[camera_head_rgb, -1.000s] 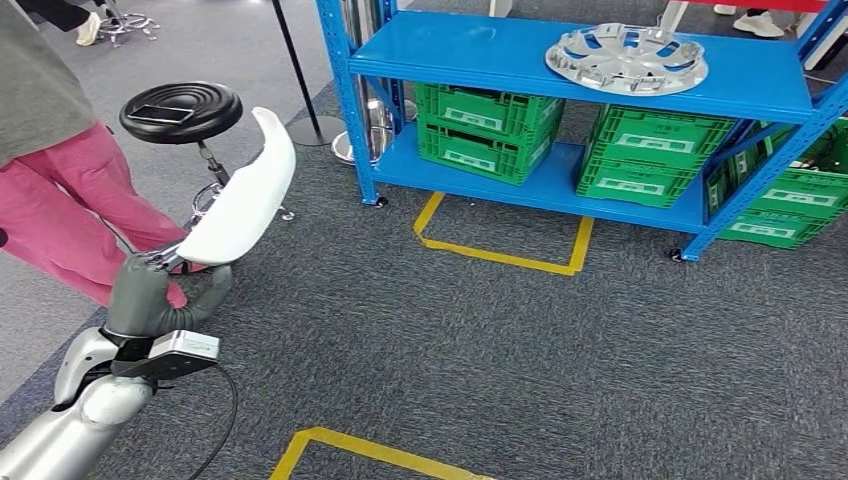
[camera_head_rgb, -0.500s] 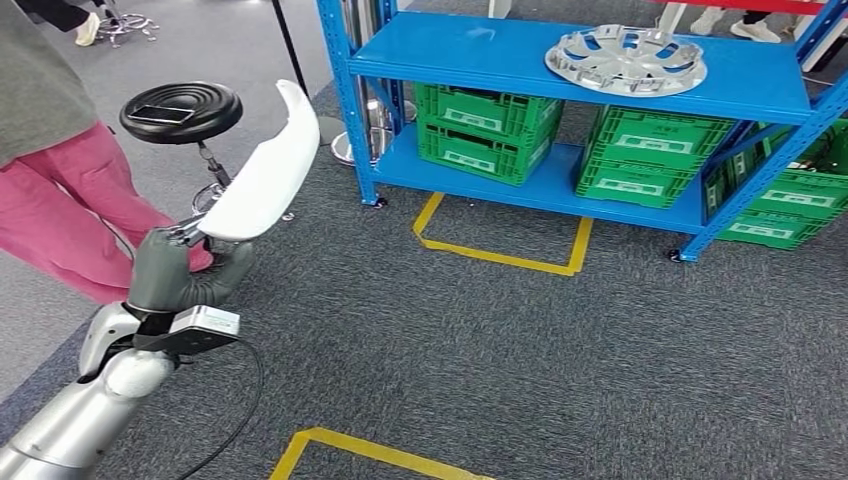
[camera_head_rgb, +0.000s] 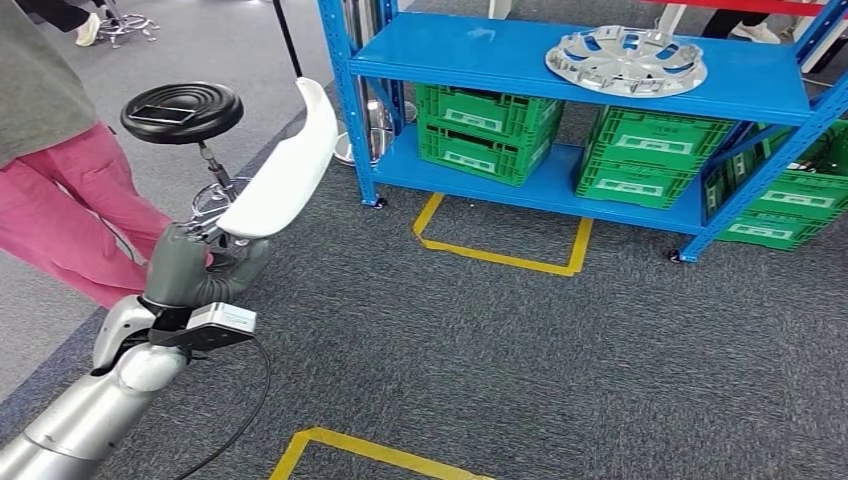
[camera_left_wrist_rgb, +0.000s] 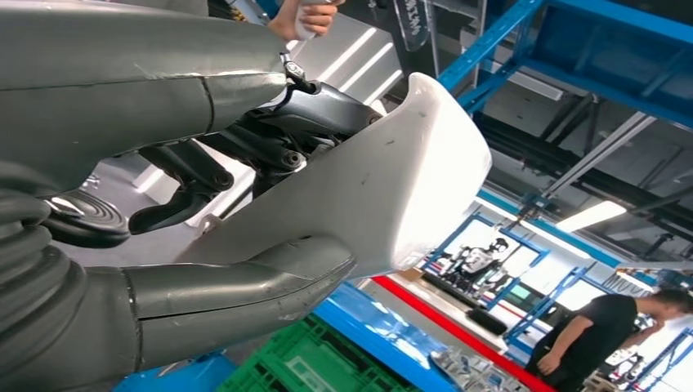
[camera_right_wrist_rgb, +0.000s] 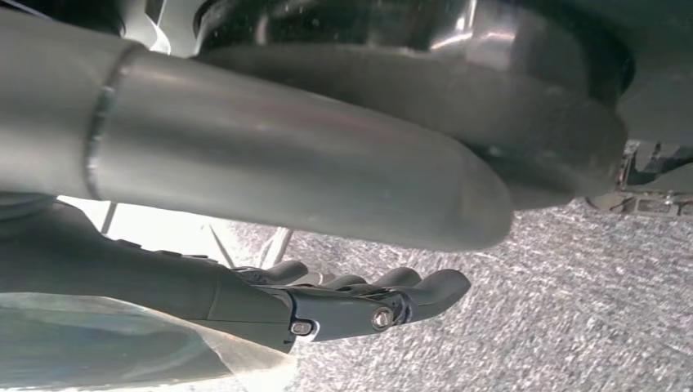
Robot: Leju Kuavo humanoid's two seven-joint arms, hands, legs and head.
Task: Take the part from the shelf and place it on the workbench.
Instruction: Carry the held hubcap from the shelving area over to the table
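Observation:
The part is a long curved white panel (camera_head_rgb: 285, 165), held up above the carpet at the left, its tip pointing toward the shelf. My left hand (camera_head_rgb: 190, 270) grips its lower end. In the left wrist view the white panel (camera_left_wrist_rgb: 376, 188) lies clamped between the grey thumb (camera_left_wrist_rgb: 245, 282) and the dark fingers (camera_left_wrist_rgb: 310, 114). My right hand (camera_right_wrist_rgb: 359, 302) hangs over the carpet, its dark fingers stretched out with nothing in them.
A blue shelf (camera_head_rgb: 560, 60) stands ahead with a silver wheel cover (camera_head_rgb: 627, 58) on top and green crates (camera_head_rgb: 487, 120) below. A black stool (camera_head_rgb: 181, 110) and a person in pink trousers (camera_head_rgb: 60, 210) are at the left. Yellow tape (camera_head_rgb: 500, 257) marks the carpet.
My left arm has lifted and carried the white panel up and to the right, toward the shelf. The shelf and stool have stayed in place.

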